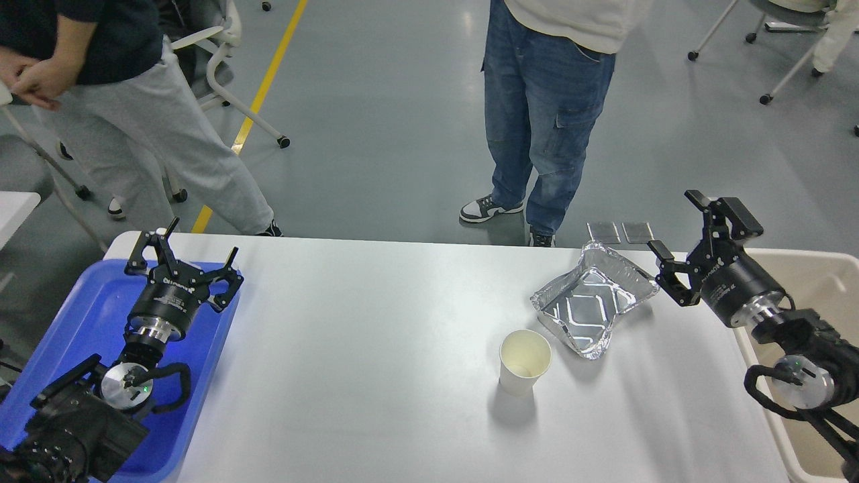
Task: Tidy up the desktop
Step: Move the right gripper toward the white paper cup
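Two loose things lie on the desktop (376, 349), the white tabletop that fills the lower middle of the frame: a foil tray (594, 303) at centre right and a white paper cup (525, 361) standing upright just below and to the left of it, near but apart. We see the foil tray tilted, its upper right rim lifted, its long axis running from the lower middle toward the upper right, which points it at our right gripper (691, 245). That gripper sits at the right of the frame with its fingers spread wide, holding nothing, the lower finger (666, 258) just beside the tray's raised corner; we cannot tell whether they touch. Behind that arm, along the right edge, runs the beige bin (805, 268). Our left gripper (180, 251) is far off at the lower left, fingers likewise splayed and empty, hovering over the blue tray (74, 315), well apart from both loose things. We judge that the right arm is much the nearer to the foil tray and the cup, and that the bin lies on its own side, so the coming pick falls to it.
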You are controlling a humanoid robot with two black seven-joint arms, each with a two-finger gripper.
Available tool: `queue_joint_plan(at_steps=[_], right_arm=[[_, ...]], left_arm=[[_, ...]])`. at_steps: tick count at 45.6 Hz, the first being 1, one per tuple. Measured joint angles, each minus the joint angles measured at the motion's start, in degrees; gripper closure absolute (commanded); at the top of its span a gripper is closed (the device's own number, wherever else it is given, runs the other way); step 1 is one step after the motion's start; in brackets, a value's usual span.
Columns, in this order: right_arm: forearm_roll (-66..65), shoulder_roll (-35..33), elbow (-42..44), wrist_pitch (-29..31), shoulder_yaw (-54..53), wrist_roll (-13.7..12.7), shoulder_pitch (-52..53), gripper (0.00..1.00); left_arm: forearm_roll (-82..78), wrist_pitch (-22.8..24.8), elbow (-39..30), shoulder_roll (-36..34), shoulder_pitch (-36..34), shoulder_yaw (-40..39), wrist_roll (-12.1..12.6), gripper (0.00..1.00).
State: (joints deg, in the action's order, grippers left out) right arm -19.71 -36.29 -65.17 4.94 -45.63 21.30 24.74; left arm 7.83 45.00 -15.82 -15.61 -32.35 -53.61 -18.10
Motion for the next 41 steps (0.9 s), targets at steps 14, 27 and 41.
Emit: queue_joint_plan(at_steps=[14, 27, 41], right_arm=[[-16.02, -6.82, -8.1, -0.52, 12.22, -5.24, 7.3, 0.0], [-35.0, -9.06, -11.3, -3.25, 21.9, -5.6, 14.83, 0.0], [-43.98, -6.89, -12.09, -7.38, 41.06, -5.67, 26.95, 0.0]], left_arm=[[-0.01, 0.0, 0.01, 0.03, 0.0, 0.0, 0.01, 0.0], [-0.01, 0.0, 0.01, -0.01, 0.0, 0.0, 0.01, 0.0], [-0.01, 0.0, 0.0, 0.03, -0.02, 0.01, 0.01, 0.0]])
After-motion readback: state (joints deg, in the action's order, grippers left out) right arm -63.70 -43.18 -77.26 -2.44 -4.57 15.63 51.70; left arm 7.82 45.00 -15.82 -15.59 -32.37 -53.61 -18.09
